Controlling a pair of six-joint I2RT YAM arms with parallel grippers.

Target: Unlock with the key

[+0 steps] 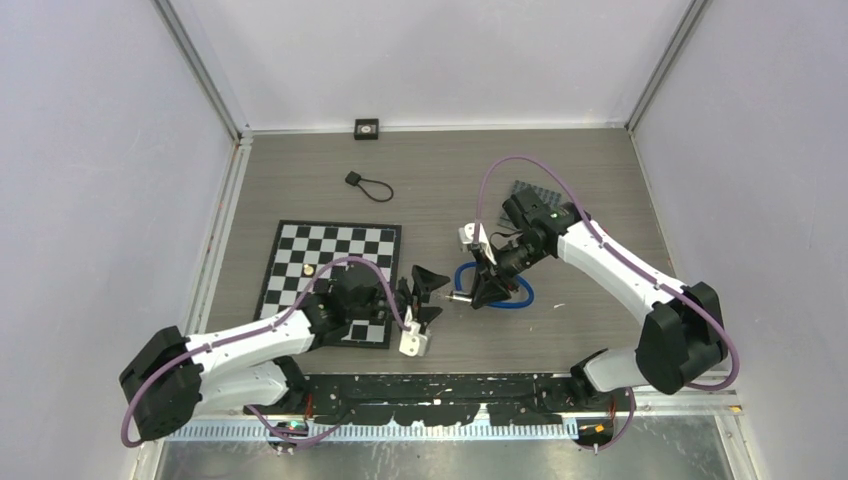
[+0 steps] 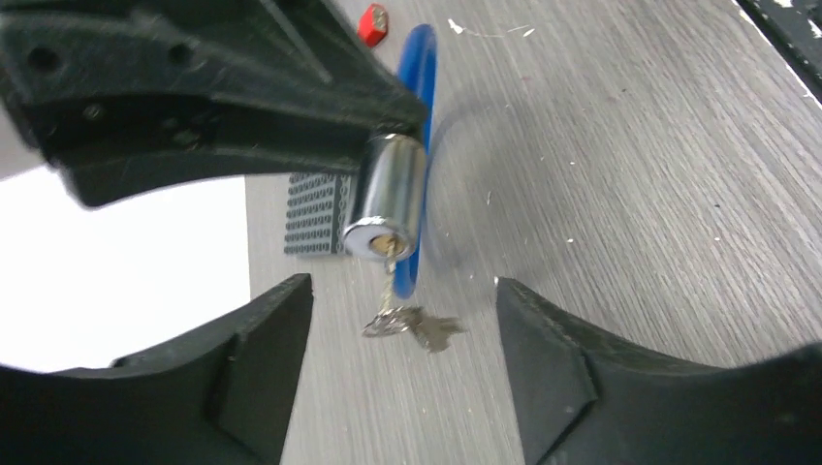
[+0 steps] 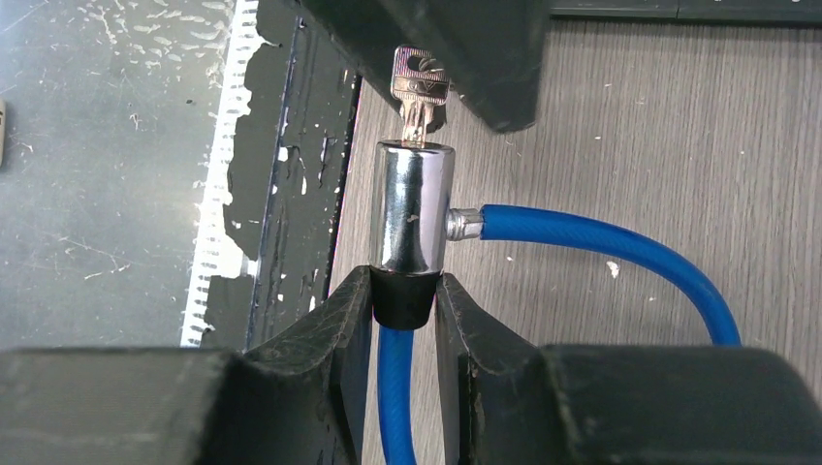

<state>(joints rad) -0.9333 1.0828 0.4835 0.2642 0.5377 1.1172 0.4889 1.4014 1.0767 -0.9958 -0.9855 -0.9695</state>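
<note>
Top view: left gripper [image 1: 430, 293] and right gripper [image 1: 480, 288] are seen facing each other over the table [image 1: 600, 180], just right of the chessboard [image 1: 330, 262]. A blue cable [image 1: 525, 296] is looped beneath the right one.

Left wrist view: the key [image 2: 407, 325] is seen stuck in the lock cylinder [image 2: 388, 199] — left jaws are spread wide either side, not touching it.

Right wrist view: the cylinder's black end is pinched between the right fingers [image 3: 339, 320] — the key is seen at the far end.
</note>
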